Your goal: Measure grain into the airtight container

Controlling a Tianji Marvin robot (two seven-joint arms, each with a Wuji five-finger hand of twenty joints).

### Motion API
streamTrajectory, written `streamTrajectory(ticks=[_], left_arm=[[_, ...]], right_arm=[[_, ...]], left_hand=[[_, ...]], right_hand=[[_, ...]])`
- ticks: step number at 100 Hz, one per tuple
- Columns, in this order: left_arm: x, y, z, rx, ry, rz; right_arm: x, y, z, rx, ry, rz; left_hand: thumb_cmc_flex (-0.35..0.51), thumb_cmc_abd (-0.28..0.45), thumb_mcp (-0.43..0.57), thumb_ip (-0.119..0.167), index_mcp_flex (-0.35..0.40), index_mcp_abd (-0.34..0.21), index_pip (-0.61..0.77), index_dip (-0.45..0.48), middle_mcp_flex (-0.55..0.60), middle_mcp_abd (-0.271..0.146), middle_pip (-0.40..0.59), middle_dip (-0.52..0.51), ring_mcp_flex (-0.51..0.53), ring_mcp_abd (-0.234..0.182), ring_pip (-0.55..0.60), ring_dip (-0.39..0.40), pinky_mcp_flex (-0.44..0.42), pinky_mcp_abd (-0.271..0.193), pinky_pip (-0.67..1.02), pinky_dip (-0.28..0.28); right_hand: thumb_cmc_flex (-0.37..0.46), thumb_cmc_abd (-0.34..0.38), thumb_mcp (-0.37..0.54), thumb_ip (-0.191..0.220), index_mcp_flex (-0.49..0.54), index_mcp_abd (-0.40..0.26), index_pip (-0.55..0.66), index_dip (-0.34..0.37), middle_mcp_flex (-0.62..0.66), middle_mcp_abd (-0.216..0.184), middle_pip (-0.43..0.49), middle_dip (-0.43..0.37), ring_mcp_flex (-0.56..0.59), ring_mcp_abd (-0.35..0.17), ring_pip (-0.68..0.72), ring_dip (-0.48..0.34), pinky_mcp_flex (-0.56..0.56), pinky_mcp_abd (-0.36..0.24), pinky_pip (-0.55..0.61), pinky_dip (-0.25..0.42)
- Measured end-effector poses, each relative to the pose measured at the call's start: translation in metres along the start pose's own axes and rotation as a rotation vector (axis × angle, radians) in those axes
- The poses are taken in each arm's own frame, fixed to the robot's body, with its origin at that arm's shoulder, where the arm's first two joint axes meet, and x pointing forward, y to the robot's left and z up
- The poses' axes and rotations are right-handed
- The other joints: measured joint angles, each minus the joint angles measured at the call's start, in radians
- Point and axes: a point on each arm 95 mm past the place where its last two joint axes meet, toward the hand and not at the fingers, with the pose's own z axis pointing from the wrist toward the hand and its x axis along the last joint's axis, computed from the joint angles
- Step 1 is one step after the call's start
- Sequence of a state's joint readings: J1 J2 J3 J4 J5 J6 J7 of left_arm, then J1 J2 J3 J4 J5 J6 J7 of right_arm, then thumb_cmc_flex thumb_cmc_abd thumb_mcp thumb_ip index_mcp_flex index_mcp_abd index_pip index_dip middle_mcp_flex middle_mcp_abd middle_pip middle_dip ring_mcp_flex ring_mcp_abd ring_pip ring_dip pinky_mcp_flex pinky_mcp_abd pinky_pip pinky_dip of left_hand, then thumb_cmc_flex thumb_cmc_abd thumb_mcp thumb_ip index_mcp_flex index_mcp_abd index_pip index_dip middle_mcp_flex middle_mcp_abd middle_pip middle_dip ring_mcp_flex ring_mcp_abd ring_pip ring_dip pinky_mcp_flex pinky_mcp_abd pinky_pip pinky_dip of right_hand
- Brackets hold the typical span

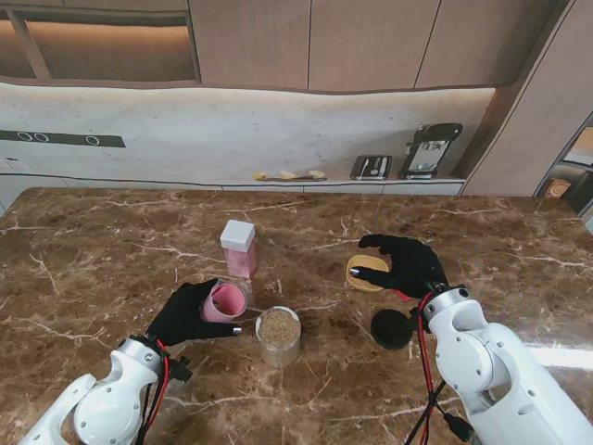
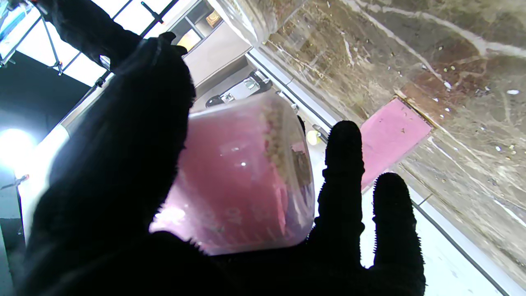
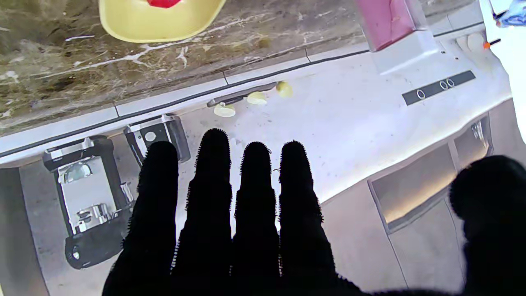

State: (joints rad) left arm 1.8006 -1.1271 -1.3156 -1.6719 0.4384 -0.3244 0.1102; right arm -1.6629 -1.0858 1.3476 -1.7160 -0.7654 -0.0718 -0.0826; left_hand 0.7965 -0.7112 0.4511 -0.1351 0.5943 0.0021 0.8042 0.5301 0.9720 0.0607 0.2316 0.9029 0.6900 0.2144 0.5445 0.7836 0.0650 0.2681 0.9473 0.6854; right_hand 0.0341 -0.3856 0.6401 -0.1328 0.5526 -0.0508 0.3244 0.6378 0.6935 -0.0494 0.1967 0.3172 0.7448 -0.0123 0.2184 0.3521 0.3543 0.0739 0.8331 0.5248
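My left hand (image 1: 185, 313) is shut on a pink measuring cup (image 1: 224, 302), tilted with its mouth facing up. A clear round container (image 1: 278, 336) stands just right of the cup and holds brown grain near its rim. In the left wrist view the pink measuring cup (image 2: 242, 176) shows a band of grain near its bottom between my black fingers (image 2: 343, 172). My right hand (image 1: 406, 264) hovers open over the table, fingers spread, by a yellow bowl (image 1: 368, 273). A black round lid (image 1: 392, 328) lies near my right wrist.
A pink box with a white cap (image 1: 239, 247) stands farther from me than the cup. The yellow bowl (image 3: 160, 20) and the pink box (image 3: 386, 20) also show in the right wrist view. A counter with a toaster (image 1: 371, 167) and coffee machine (image 1: 428, 148) runs behind the table.
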Motion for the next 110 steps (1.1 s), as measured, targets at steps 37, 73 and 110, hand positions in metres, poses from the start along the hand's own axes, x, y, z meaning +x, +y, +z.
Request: streamTrajectory(ticks=[37, 73, 110], left_arm=[[-0.001, -0.009, 0.01, 0.132, -0.034, -0.081], [-0.007, -0.034, 0.002, 0.244, -0.078, -0.115], [-0.023, -0.046, -0.014, 0.318, -0.166, -0.175]], right_arm=[[0.004, -0.004, -0.004, 0.027, 0.004, 0.034], [0.006, -0.003, -0.006, 0.018, 0.001, 0.062], [0.006, -0.005, -0.007, 0.037, -0.004, 0.078]], left_hand=[[0.0, -0.042, 0.06, 0.0, 0.0, -0.072, 0.027, 0.115, 0.001, -0.027, 0.0, -0.022, -0.012, -0.012, -0.038, -0.015, -0.058, -0.002, -0.094, -0.028], [0.0, -0.042, 0.06, 0.0, 0.0, -0.082, 0.027, 0.112, -0.013, -0.028, 0.039, -0.219, -0.149, -0.042, -0.156, -0.1, -0.126, -0.037, -0.377, -0.073], [0.006, 0.032, -0.121, 0.0, 0.0, -0.12, -0.012, 0.1, -0.202, -0.042, 0.128, -0.412, -0.33, -0.068, -0.241, -0.141, -0.122, -0.123, -0.878, -0.268]], right_hand=[[0.031, 0.0, 0.0, 0.004, 0.0, 0.005, 0.0, 0.0, -0.001, 0.019, 0.001, -0.011, -0.061, 0.013, -0.02, -0.012, -0.038, 0.009, -0.015, -0.001], [0.068, 0.0, -0.001, 0.006, 0.0, 0.008, 0.0, 0.0, -0.001, 0.028, 0.001, -0.011, -0.072, 0.016, -0.021, -0.013, -0.063, 0.026, -0.036, -0.001], [0.081, 0.002, -0.012, 0.006, 0.0, 0.009, 0.0, 0.0, -0.001, 0.029, 0.012, -0.011, -0.073, 0.017, -0.02, -0.013, -0.065, 0.027, -0.039, -0.001]])
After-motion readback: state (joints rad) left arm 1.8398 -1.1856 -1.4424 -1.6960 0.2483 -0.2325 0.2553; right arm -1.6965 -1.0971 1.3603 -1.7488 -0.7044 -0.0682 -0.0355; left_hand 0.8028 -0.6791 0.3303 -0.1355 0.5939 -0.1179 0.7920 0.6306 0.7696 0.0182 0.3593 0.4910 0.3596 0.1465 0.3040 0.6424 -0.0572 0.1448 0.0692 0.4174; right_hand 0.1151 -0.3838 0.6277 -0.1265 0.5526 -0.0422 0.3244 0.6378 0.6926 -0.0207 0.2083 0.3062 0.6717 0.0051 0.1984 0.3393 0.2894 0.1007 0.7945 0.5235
